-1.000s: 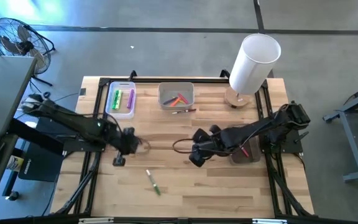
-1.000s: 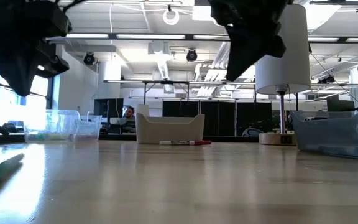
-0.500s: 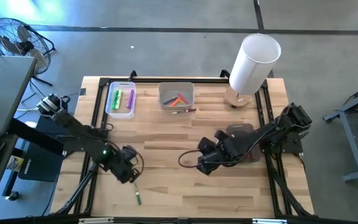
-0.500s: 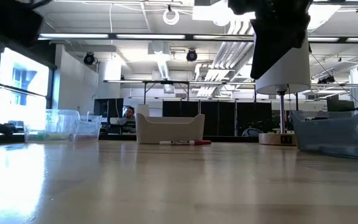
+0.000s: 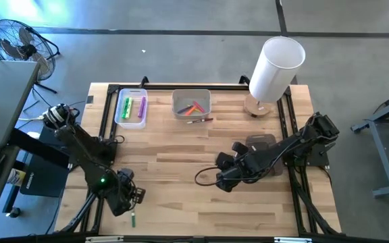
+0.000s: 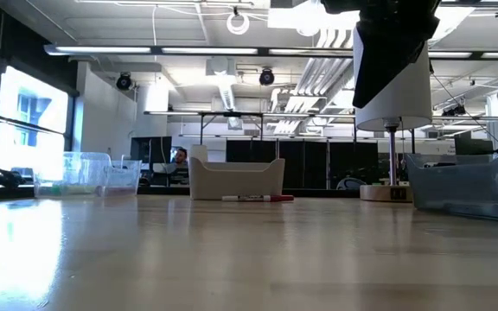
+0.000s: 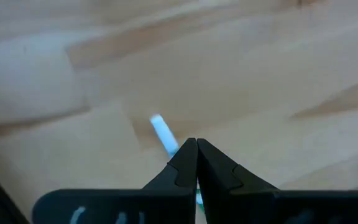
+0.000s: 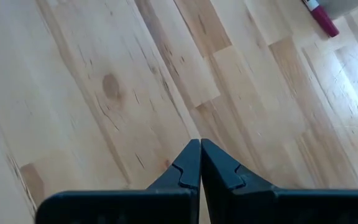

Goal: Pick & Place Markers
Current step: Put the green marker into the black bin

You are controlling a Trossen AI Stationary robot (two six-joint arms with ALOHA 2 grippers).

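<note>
Hovering my left gripper point(image 5: 128, 201), fingers pressed together, over thin green marker point(image 5: 133, 219) near wooden table point(image 5: 181, 145) front edge; nudge risks rolling it off. Right gripper point(image 5: 223, 177) also closed, empty.

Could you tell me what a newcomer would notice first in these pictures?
Probably the tall white cylinder standing at the table's far right corner, towering over everything. Next, the left arm stretched to the near left edge, its shut tool right over a lone green marker lying there. The right tool hangs shut above bare wood mid-table, while two bins, one clear and one grey, hold coloured markers at the far side.
</note>
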